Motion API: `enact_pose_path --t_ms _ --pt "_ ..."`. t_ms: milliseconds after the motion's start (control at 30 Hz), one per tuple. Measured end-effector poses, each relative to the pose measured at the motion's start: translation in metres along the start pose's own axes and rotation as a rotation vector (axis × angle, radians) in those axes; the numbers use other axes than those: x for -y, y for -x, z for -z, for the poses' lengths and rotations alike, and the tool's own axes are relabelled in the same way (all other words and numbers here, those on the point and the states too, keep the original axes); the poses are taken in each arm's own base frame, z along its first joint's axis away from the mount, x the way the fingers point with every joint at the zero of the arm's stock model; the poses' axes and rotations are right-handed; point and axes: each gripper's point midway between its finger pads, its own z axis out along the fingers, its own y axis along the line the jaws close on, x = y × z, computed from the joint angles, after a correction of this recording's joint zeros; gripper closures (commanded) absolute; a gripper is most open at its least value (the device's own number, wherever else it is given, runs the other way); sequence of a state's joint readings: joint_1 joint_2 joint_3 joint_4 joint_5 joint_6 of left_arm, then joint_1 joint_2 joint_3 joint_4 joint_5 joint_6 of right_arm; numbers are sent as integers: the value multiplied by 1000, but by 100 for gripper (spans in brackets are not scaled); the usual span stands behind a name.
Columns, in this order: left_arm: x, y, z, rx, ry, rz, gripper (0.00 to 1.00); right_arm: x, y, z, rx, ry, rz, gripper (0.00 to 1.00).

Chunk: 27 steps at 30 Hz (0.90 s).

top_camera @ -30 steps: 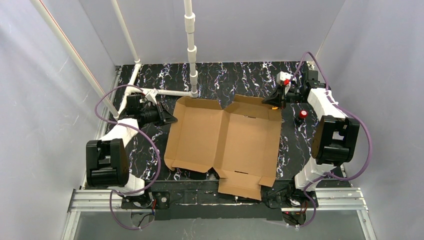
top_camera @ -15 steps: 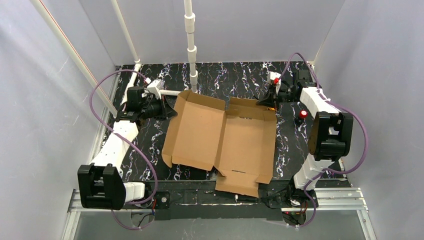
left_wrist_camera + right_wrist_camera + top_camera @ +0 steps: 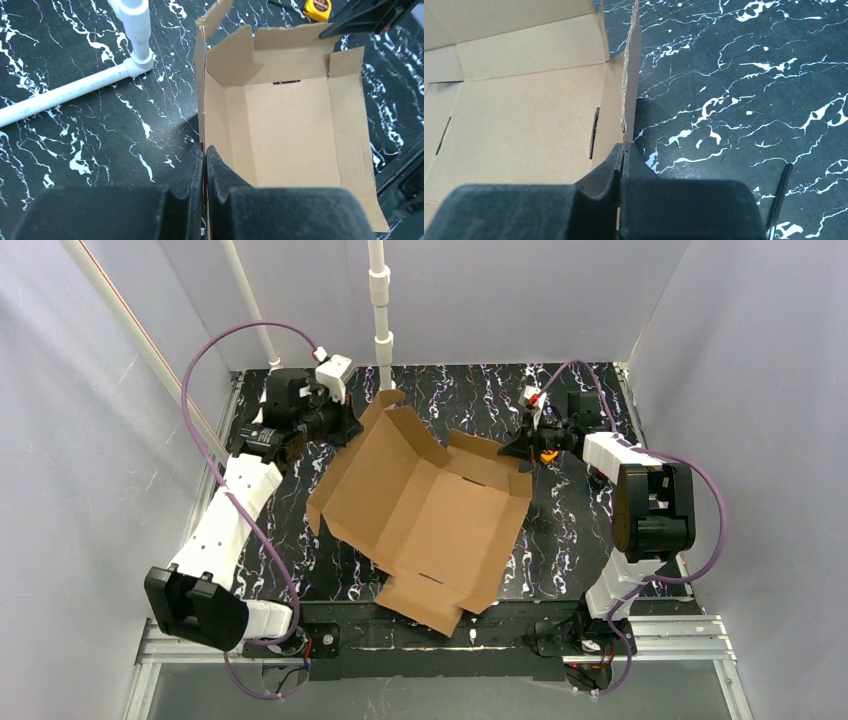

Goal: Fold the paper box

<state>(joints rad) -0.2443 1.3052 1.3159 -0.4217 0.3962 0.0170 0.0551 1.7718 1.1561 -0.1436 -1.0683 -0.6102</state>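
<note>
The paper box (image 3: 425, 510) is a brown cardboard blank lying skewed across the black marbled table, its far-left side wall raised. My left gripper (image 3: 352, 426) is shut on that raised wall; in the left wrist view the cardboard edge (image 3: 200, 100) runs straight into my left gripper (image 3: 204, 148). My right gripper (image 3: 515, 445) is shut on the upright flap at the box's far-right corner, and in the right wrist view the corrugated flap edge (image 3: 630, 75) stands between the pads of my right gripper (image 3: 623, 146). The box floor with its slots (image 3: 524, 125) lies left of it.
An orange tape measure (image 3: 547, 455) lies by the right gripper, also seen as a yellow case (image 3: 318, 8). White PVC pipes (image 3: 381, 315) stand at the back, with one lying on the table (image 3: 75, 92). Grey walls enclose the table.
The left gripper closed on the box's left wall and moved toward the back, lifting it. The right gripper shifted left with its flap. The whole box rotated and slid leftward.
</note>
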Motion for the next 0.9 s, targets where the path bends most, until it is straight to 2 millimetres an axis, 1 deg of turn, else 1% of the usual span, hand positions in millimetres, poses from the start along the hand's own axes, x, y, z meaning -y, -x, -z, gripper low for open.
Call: enact_pose_path --t_ms 67,233,333,467,600,700,833,900 --pt "3 2 -4 -18 4 -38 100 3 1 -2 9 -18 -30 99" --pt "3 2 -16 -62 6 -93 100 10 11 -4 54 -44 -47 99" --pt "4 7 -21 -66 -3 -105 100 9 10 -7 68 -42 -69 99" --pt "9 13 -20 -53 -27 -102 100 11 9 -11 72 -46 -84 99" --pt "16 17 -20 -32 -55 -78 100 16 2 -14 56 -67 -101 99" --pt "23 18 -16 -9 -75 -48 100 18 -9 -17 41 -66 -117 98" --pt "31 22 -11 25 -106 17 100 16 -26 -20 9 -40 -134 97" --pt "35 24 -12 40 -130 55 100 13 -28 -20 -2 -22 -125 96"
